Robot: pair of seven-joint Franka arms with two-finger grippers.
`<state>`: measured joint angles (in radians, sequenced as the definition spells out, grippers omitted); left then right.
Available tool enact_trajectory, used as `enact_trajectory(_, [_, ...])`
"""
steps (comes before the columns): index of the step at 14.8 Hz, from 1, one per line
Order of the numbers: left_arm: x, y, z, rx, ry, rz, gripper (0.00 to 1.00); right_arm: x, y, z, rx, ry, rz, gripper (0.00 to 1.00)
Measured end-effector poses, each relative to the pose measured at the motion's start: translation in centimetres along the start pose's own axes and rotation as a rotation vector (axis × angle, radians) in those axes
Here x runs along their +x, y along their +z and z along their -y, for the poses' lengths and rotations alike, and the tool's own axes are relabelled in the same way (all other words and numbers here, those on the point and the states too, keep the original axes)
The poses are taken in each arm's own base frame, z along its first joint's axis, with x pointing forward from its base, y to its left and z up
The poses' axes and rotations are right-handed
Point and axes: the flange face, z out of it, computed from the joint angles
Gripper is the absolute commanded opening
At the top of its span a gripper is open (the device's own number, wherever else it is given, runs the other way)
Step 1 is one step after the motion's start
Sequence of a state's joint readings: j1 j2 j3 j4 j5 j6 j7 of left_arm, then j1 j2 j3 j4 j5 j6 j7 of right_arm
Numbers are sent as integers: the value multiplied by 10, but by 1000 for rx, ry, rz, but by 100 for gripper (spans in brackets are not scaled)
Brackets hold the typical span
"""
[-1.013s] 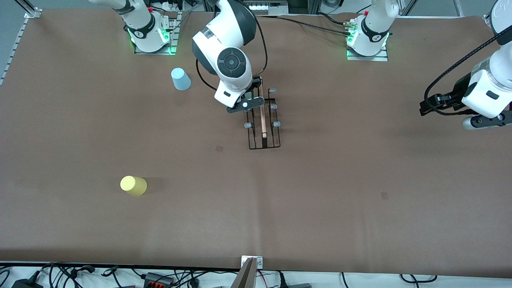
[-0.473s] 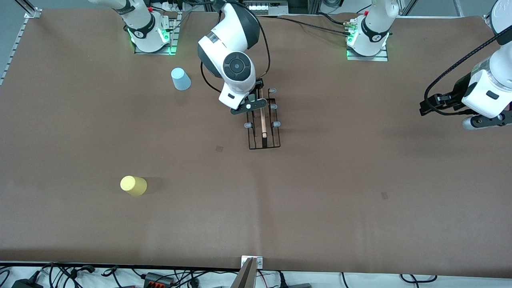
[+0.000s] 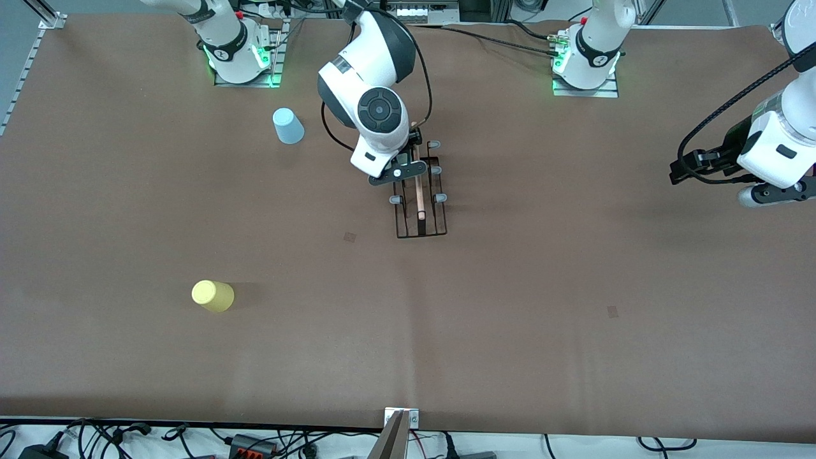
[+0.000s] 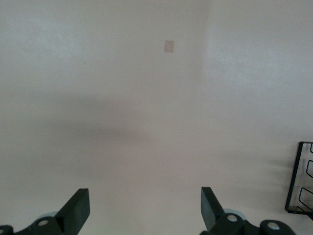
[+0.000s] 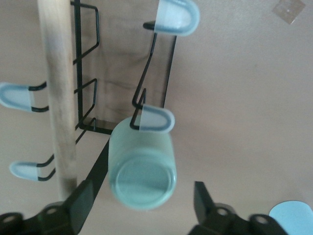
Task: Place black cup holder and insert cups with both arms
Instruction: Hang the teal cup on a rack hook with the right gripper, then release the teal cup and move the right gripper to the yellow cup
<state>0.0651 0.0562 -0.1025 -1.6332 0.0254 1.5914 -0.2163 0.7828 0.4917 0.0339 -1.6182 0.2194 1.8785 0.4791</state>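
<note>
Right claw [image 5: 139, 208] had just let go, its fingers now apart around the small pale green cup [image 5: 142, 166] hanging on a grey-tipped peg of the thin black wire cup holder [image 3: 419, 201], so two cups remained.

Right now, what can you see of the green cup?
The pale green cup is a small plain handleless tumbler, matte and plastic-looking. It hangs on a grey-tipped peg of the black cup holder, its closed base toward the right wrist camera. The right claw stands open around it, fingers clear of its sides. Only the rack seems to touch it. In the front view the right arm hides it.
</note>
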Motion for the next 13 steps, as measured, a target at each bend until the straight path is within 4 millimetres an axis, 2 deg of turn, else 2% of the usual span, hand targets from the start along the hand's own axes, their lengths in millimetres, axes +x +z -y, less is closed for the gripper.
enact_trajectory(5, [0,0,0,0,0,0,100,-4,-52,9,37,59,-56,100])
enact_trajectory(7, [0,0,0,0,0,0,100,-4,-78,1,40,79,-67,100])
enact_trajectory(9, [0,0,0,0,-1,0,100,6,-106,-26,38,129,-88,100])
enact_trajectory(11, [0,0,0,0,-1,-1,100,21,-132,-72,32,210,-113,100])
enact_trajectory(13, [0,0,0,0,-1,0,100,39,-149,-126,24,303,-138,100])
